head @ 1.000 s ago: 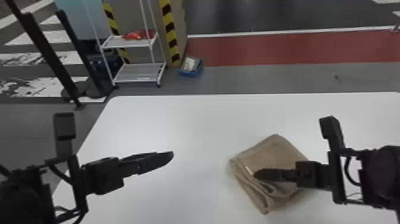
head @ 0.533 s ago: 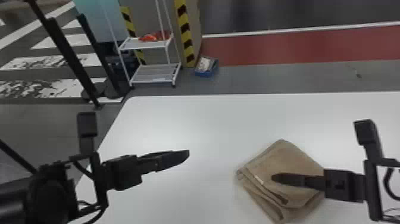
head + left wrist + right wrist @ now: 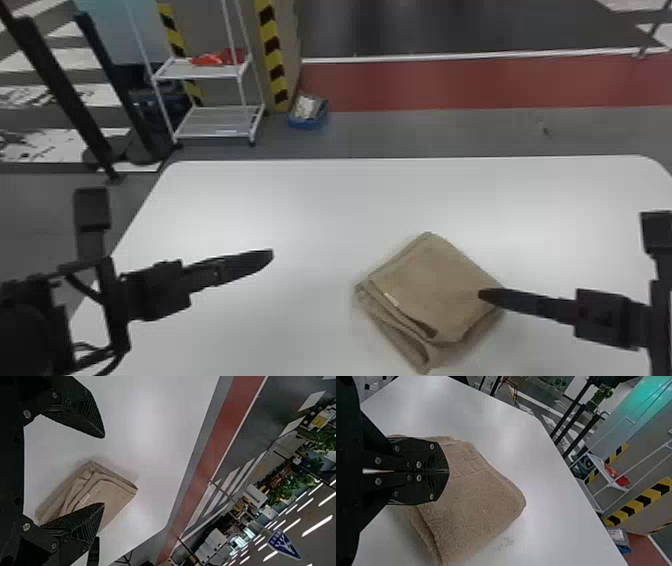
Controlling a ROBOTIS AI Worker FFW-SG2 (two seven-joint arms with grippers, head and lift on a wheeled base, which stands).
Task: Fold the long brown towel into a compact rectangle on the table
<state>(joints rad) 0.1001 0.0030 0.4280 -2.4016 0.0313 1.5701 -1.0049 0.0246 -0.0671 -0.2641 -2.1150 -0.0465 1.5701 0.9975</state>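
Observation:
The brown towel [image 3: 435, 290] lies folded into a layered, roughly square bundle on the white table, turned cornerwise, its layered edges and a small tag facing front left. My right gripper [image 3: 481, 295] is over the towel's right corner; in the right wrist view the right gripper [image 3: 448, 471] is shut, its fingers together above the towel [image 3: 474, 506], and I cannot tell if it touches. My left gripper [image 3: 271, 256] stands off to the towel's left, over bare table. In the left wrist view the left gripper [image 3: 104, 471] is open, with the towel [image 3: 115, 494] farther off beyond its fingers.
The white table [image 3: 310, 200] extends around the towel, with its far edge toward a grey floor. Beyond it stand a white wire shelf [image 3: 215, 120], a striped post [image 3: 272, 55] and a blue box [image 3: 307, 112] on the floor.
The head view has shifted, so the table and both arms sit differently in it. Relative to the towel, my right gripper has drawn back to the right, from its middle toward its right corner.

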